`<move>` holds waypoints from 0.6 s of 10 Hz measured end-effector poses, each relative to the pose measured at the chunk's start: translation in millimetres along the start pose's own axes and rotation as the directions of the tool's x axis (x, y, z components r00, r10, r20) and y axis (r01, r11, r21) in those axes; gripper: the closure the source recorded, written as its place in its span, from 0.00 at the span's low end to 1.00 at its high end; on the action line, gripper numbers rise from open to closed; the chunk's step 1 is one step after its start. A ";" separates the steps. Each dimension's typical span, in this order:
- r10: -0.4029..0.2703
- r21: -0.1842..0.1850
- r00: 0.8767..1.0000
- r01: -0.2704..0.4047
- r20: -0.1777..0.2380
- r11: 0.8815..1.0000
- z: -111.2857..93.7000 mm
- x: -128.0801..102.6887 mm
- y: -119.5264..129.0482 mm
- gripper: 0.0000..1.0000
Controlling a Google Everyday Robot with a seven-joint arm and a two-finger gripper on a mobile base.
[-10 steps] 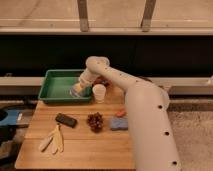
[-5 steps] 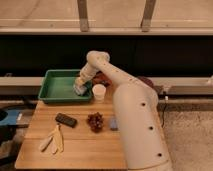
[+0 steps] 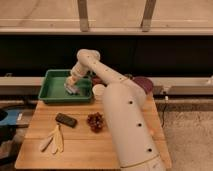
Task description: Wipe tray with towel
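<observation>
Green plastic tray [image 3: 52,95] sits at the wooden table's [image 3: 85,145] back left; inside it, the white arm's gripper [image 3: 74,84] presses a pale crumpled towel [image 3: 71,89], grip state unclear.

No text seems readable anywhere; hand [image 3: 73,84] sits inside tray [image 3: 50,95].
</observation>
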 end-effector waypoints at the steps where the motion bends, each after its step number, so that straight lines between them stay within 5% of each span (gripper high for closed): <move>1: -0.008 -0.007 1.000 0.008 0.004 1.000 -2.5 4.0 13.9 1.00; 3: 0.004 -0.001 1.000 -0.004 0.005 1.000 -14.8 23.7 23.6 1.00; 6: 0.066 0.045 0.998 -0.067 0.023 0.997 -42.0 47.4 5.6 1.00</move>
